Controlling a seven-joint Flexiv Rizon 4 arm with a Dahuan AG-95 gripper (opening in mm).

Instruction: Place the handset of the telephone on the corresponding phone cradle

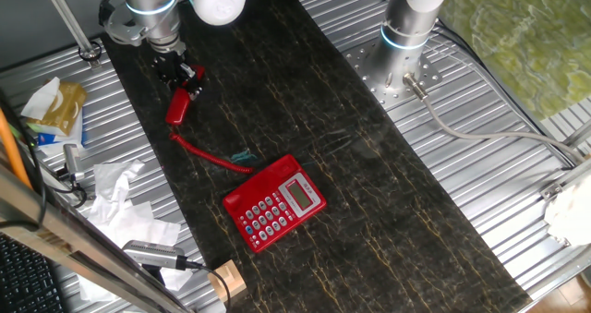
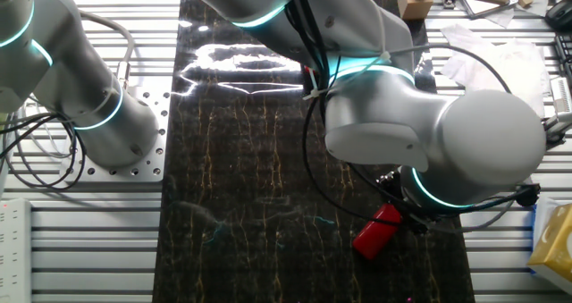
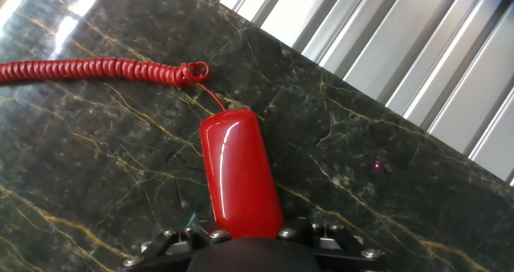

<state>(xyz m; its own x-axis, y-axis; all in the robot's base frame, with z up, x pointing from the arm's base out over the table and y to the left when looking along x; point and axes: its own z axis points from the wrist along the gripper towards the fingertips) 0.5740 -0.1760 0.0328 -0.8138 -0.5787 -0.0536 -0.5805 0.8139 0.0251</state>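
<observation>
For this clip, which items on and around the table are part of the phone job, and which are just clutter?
Part of the job:
- handset, held in the gripper, jaws closed on it
- coiled cord
- telephone with its phone cradle

Lying about:
- crumpled paper
- wooden block
- yellow packet

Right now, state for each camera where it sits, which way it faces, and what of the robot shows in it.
One fixed view: high, looking down the dark table; shows the telephone, the gripper on the handset.
The other fixed view: high on the opposite side; the arm's joints hide the telephone.
Hand view: on the hand, looking along the handset to its coiled cord.
All three share the handset.
</observation>
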